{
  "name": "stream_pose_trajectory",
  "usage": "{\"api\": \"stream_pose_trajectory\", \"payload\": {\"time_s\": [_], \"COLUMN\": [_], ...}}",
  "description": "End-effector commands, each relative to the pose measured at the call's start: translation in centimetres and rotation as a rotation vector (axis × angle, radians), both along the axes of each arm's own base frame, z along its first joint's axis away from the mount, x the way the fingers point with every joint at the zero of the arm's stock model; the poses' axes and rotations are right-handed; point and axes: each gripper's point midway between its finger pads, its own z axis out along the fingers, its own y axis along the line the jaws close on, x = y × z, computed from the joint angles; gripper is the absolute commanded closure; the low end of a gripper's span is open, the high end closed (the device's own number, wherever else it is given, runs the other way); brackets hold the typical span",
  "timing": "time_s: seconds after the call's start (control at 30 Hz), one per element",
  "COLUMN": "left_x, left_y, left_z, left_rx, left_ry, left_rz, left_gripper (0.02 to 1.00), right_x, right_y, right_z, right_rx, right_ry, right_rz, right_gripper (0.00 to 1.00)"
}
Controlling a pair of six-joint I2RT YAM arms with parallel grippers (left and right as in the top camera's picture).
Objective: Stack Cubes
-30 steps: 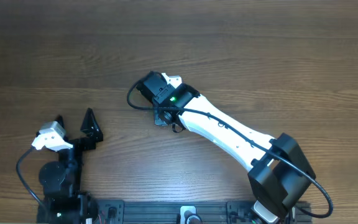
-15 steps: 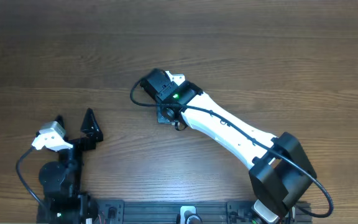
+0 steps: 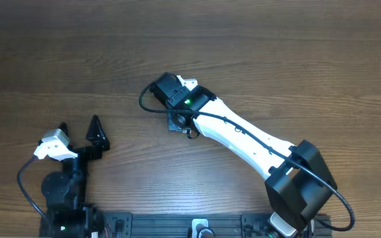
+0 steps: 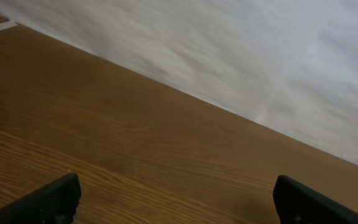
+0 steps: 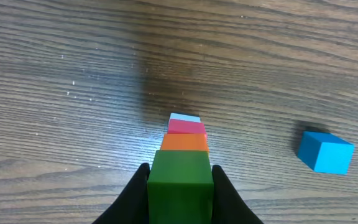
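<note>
Over the counter from above: right arm stretched to the middle, left pincer parked near its base, fingers apart. Left wrist: counter and white wall. Right wrist: right pincer clamped on green cube, directly over a stack of orange cube, pink cube, pale cube; blue cube loose nearby. Probably seating green: square it to orange, open slowly, lift straight. Count: five cubes, one per colour; two pincers

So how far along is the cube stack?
Done: orange cube on pink cube on a pale cube. In hand: right gripper holds the green cube directly over them, not yet released. Remaining: release it, then the blue cube, which lies apart on the table.
</note>
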Motion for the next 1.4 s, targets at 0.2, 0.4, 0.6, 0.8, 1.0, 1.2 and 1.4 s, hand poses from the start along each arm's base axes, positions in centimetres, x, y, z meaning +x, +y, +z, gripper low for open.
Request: {"api": "stream_pose_trajectory", "payload": {"time_s": [0.2,0.4,0.6,0.8,1.0,1.2,1.4], "left_x": [0.0,0.0,0.0,0.0,0.0,0.0,0.0], "left_y": [-0.21,-0.21,-0.21,-0.21,-0.22,-0.21,-0.21], "left_z": [-0.08,-0.08,-0.08,-0.09,-0.09,-0.08,-0.08], "left_rx": [0.014,0.014,0.014,0.014,0.014,0.014,0.014], "left_ry": [-0.001,-0.001,-0.001,0.0,0.0,-0.001,-0.001], "left_rz": [-0.012,-0.012,-0.012,-0.012,-0.013,-0.012,-0.012], "left_gripper": [0.018,0.018,0.018,0.02,0.02,0.018,0.023], "right_x": [0.91,0.94,0.93,0.91,0.9,0.9,0.91], "right_y": [-0.28,-0.32,-0.31,-0.32,-0.33,-0.33,-0.34], "right_z": [0.65,0.64,0.62,0.21,-0.3,-0.32,-0.33], "right_rx": [-0.004,-0.006,-0.006,-0.014,-0.022,-0.022,-0.023], "right_ry": [-0.031,-0.032,-0.032,-0.024,-0.015,-0.014,-0.015], "right_rz": [-0.019,-0.02,-0.02,-0.02,-0.024,-0.024,-0.024], "right_gripper": [0.915,0.847,0.774,0.766,0.761,0.693,0.597]}}
